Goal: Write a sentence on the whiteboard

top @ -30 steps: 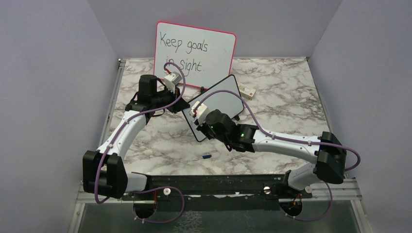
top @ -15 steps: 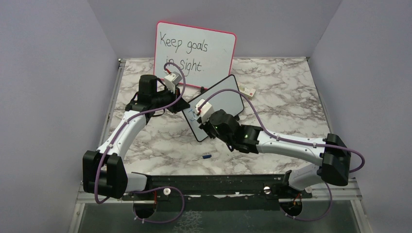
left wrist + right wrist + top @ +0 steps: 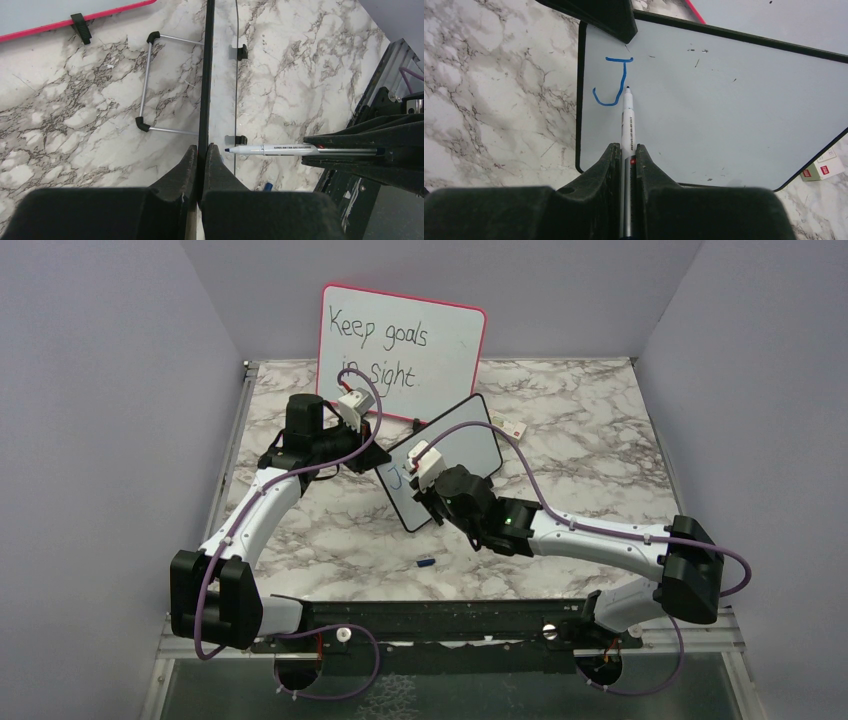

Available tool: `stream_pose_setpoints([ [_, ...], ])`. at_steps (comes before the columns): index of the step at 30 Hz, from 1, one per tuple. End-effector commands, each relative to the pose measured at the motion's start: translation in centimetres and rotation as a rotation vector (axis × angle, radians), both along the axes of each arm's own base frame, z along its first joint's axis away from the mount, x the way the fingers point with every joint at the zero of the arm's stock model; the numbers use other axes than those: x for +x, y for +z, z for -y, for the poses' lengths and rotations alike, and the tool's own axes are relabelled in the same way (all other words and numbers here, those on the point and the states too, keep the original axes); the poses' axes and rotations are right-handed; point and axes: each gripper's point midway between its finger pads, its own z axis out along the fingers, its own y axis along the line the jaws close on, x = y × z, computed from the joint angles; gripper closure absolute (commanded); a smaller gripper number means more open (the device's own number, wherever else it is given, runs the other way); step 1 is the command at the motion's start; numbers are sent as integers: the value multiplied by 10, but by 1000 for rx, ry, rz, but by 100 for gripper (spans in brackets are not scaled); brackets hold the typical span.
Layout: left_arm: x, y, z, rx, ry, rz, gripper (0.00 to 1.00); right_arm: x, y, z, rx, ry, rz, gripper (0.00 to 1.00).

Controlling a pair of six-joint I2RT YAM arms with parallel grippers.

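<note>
Whiteboard (image 3: 724,100) stands edge-on between my left gripper's (image 3: 200,155) jaws, which are shut tight on its rim. Its sentence (image 3: 613,82) is only a blue J, just ahead of my right gripper (image 3: 626,150), jaws closed narrow on the marker (image 3: 627,120). Pressing too hard could twist the whiteboard in that one-edge clamp and skew the letters.

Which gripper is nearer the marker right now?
Right: the right gripper is shut on the marker; the left gripper clamps the whiteboard at its edge, apart from the tip.
</note>
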Motion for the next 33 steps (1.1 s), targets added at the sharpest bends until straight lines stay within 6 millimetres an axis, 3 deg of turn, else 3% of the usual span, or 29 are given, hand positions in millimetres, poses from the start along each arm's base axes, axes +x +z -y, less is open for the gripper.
stream_pose_setpoints([
  [1, 2, -31, -14, 108, 54, -38, 100, 8, 12, 3, 51, -41, 25, 100],
  [33, 1, -30, -13, 103, 46, -39, 100, 7, -5, -3, 8, -19, -11, 99],
])
